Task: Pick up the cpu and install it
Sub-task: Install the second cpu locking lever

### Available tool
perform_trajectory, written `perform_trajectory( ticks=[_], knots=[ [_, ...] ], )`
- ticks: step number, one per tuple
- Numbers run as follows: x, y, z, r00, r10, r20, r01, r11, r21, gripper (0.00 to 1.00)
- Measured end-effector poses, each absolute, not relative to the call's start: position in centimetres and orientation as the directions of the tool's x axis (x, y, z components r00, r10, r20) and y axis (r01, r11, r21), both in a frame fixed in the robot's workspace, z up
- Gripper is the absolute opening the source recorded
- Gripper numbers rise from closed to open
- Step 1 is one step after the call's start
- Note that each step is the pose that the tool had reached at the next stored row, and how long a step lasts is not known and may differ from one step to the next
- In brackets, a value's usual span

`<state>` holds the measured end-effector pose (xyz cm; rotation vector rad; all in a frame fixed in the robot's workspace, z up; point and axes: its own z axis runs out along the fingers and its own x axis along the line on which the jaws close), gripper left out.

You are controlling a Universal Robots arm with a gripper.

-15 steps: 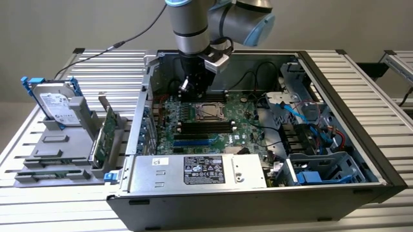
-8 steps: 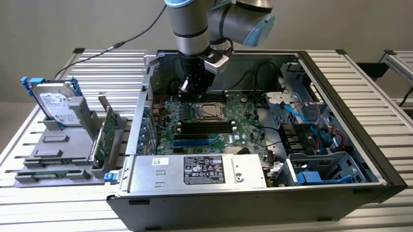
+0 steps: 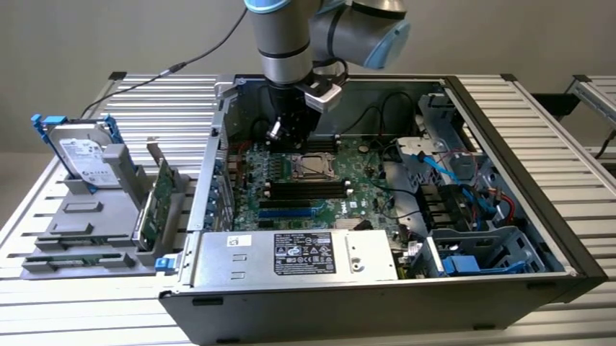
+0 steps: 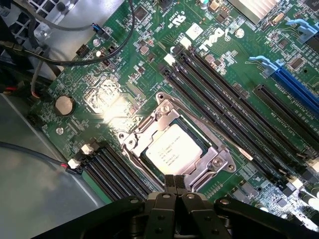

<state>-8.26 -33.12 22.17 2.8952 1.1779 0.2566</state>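
In the exterior view, the arm reaches down into an open computer case that lies on a slatted metal table. The gripper hangs over the green board, just beside the socket on the exterior view's left. The chip sits in that socket, its silver top showing inside the metal frame. Outside the case, on the exterior view's left, a grey rack holds a hard drive and a green card on edge. A power supply lies along the near side of the case.

In the wrist view, the gripper has its two fingertips pressed together, with nothing between them. They hover just at the edge of the socket, apart from the chip, which lies flat in the frame. Long black memory slots run beside the socket.
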Motion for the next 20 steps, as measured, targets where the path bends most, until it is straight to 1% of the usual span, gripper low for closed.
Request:
perform_trajectory(
  ticks=[8, 13, 20],
  knots=[
    [-8.3, -33.4, 22.1, 0.705, 0.693, 0.149, 0.692, -0.719, 0.066, 0.11],
    [-8.3, -34.2, 22.2, 0.71, 0.689, 0.147, 0.688, -0.723, 0.065, 0.11],
    [-8.3, -35.0, 23.6, 0.715, 0.684, 0.142, 0.684, -0.727, 0.06, 0.11]
  ],
)
